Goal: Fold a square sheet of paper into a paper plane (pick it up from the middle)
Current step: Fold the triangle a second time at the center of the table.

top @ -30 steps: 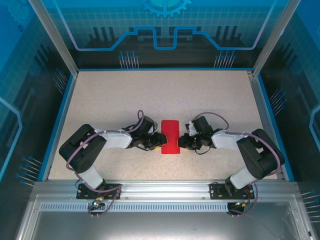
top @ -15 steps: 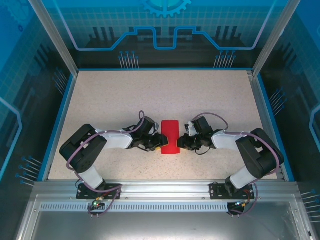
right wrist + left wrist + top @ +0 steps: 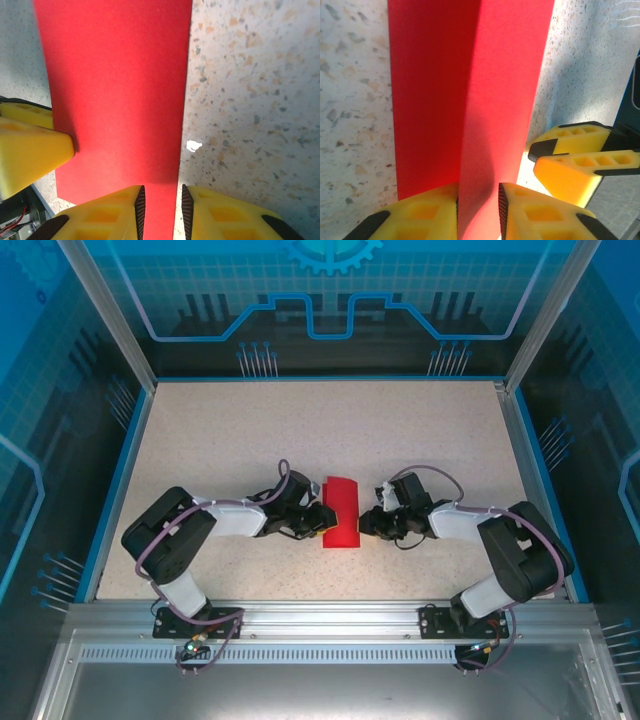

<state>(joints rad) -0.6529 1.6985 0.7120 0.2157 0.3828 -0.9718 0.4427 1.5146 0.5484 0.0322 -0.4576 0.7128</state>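
Top external shows you the square sheet of paper [image 3: 340,512], bright red and folded into a narrow strip. It lies on the speckled table [image 3: 220,440] a little nearer than the middle, running away from the arm bases. The left arm [image 3: 235,520] reaches in at one long side and the right arm [image 3: 455,523] at the other, so the strip lies between their wrists.

Left wrist view gives you the top layer's free edge running the length of the strip, shaded to its left, brighter and raised to its right. That raised part runs down into the gap of the left fingers [image 3: 517,215] and fills it from pad to pad, and they are still closing on the paper. The right fingers [image 3: 585,172] sit just beside the strip's other edge.

Right wrist view has the right fingers standing narrowly apart, the paper's edge in the gap with a sliver of table beside it. They do not pinch it.
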